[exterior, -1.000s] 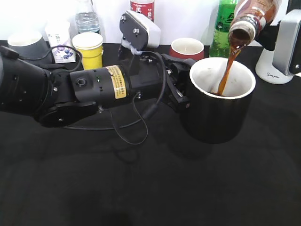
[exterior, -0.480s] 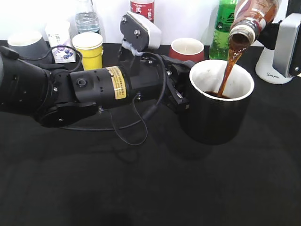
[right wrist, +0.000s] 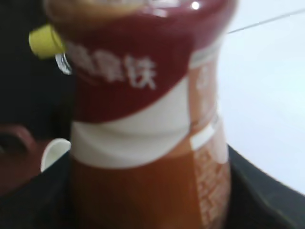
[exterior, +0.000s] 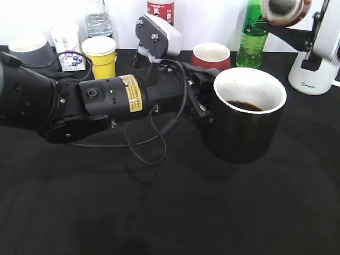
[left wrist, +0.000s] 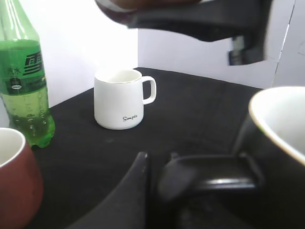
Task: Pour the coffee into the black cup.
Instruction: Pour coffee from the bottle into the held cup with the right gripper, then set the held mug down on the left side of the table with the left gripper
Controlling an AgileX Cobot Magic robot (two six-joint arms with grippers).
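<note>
The black desk (exterior: 159, 212) carries everything. The left arm (exterior: 79, 101) lies low across it from the left edge, and its left claw (exterior: 204, 103) is clamped on the loop handle (left wrist: 209, 179) of the black cup (exterior: 244, 125), which stands right of centre. The cup's white inside is splashed, and dark coffee pools at its bottom.

At the top right, above and beyond the cup, the right claw (exterior: 297, 33) holds the coffee bottle (exterior: 284, 9) raised, its open mouth facing the camera with no stream falling. In the right wrist view the bottle's red, white and orange label (right wrist: 143, 95) fills the frame; the claw's dark tips show at the lower corners pressed against the bottle's sides.

Along the far edge stand a green soda bottle (exterior: 252, 33), a red mug (exterior: 211, 54), a red-labelled bottle (exterior: 161, 9), a yellow cup (exterior: 99, 54), a clear water bottle (exterior: 99, 20), a small carton (exterior: 67, 47) and a grey mug (exterior: 29, 49). A white mug (left wrist: 119, 102) printed "Simple" sits at the far right.
</note>
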